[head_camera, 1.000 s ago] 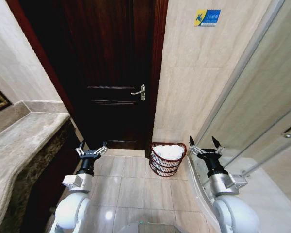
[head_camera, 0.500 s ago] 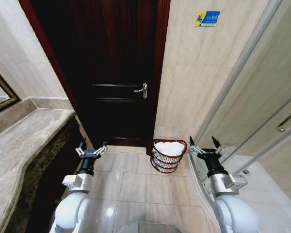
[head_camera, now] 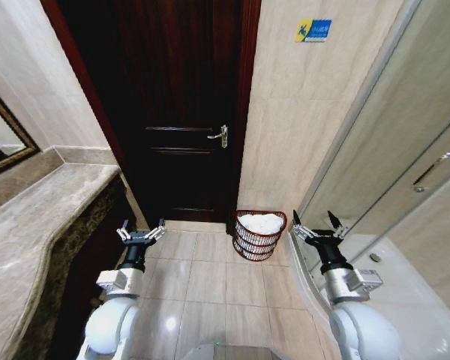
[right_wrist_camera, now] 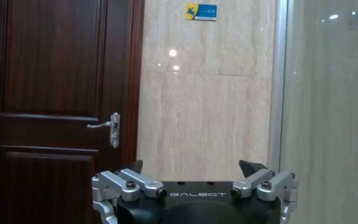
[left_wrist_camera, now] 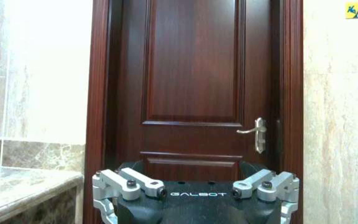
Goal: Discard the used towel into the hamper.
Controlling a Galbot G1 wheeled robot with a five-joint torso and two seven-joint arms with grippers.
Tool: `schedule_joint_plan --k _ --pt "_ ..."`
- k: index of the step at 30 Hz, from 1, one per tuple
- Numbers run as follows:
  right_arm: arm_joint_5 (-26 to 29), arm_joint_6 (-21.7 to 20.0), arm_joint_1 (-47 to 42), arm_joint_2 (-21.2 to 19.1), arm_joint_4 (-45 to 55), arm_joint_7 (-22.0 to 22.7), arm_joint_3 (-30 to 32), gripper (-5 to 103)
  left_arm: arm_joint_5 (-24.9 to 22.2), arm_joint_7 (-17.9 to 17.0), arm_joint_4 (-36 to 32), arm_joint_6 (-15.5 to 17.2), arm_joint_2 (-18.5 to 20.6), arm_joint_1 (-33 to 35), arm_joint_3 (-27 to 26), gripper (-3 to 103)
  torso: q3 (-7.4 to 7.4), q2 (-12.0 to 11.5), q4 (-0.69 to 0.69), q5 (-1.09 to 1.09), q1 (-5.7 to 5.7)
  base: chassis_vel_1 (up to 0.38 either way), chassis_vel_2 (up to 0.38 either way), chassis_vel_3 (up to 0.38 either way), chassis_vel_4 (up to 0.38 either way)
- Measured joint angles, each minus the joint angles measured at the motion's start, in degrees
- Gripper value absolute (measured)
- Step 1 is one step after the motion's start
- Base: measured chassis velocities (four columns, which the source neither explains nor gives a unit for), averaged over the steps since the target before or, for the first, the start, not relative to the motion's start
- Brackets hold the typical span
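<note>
you have a beige tiled floor (head_camera: 210, 281) ahead of you. the hamper (head_camera: 257, 236) stands on it against the wall, just beside the dark door frame, with a white towel (head_camera: 261, 223) lying inside it.

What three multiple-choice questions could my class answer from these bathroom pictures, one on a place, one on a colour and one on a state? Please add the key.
1. Where does the hamper stand?
A. On the floor by the wall, just right of the door
B. On the marble counter
C. Inside the shower

2. What colour is the towel in the hamper?
A. Blue
B. White
C. Black

3. How are the left gripper and right gripper?
A. Both open, holding nothing
B. Left shut on the towel
C. Right shut on the door handle

Key: 1 A, the head view shows it on the tiles at the foot of the wall beside the door frame. 2 B, the cloth inside looks white. 3 A, the fingers of both are spread with nothing between them.
</note>
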Motion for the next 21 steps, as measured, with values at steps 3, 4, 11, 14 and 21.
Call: schedule_joint_plan --k 3,4,11,14,21 --pt "0.0 0.0 0.0 0.0 0.0 0.0 0.0 100 0.0 0.0 0.0 0.0 0.0 0.0 0.0 100 0.00 0.0 0.00 0.00 0.00 0.107 -0.101 -0.099 0.106" --pt "0.0 0.0 0.0 0.0 0.0 0.0 0.0 100 0.0 0.0 0.0 0.0 0.0 0.0 0.0 100 0.00 0.0 0.00 0.00 0.00 0.104 -0.113 -0.099 0.107" --pt "0.0 0.0 0.0 0.0 0.0 0.0 0.0 100 0.0 0.0 0.0 0.0 0.0 0.0 0.0 100 0.00 0.0 0.00 -0.01 -0.01 0.089 -0.109 -0.103 0.104" --pt "0.0 0.0 0.0 0.0 0.0 0.0 0.0 100 0.0 0.0 0.0 0.0 0.0 0.0 0.0 100 0.00 0.0 0.00 0.00 -0.01 0.085 -0.088 -0.080 0.081" --pt "0.0 0.0 0.0 0.0 0.0 0.0 0.0 100 0.0 0.0 0.0 0.0 0.0 0.0 0.0 100 0.00 0.0 0.00 0.00 -0.01 0.083 -0.063 -0.075 0.065"
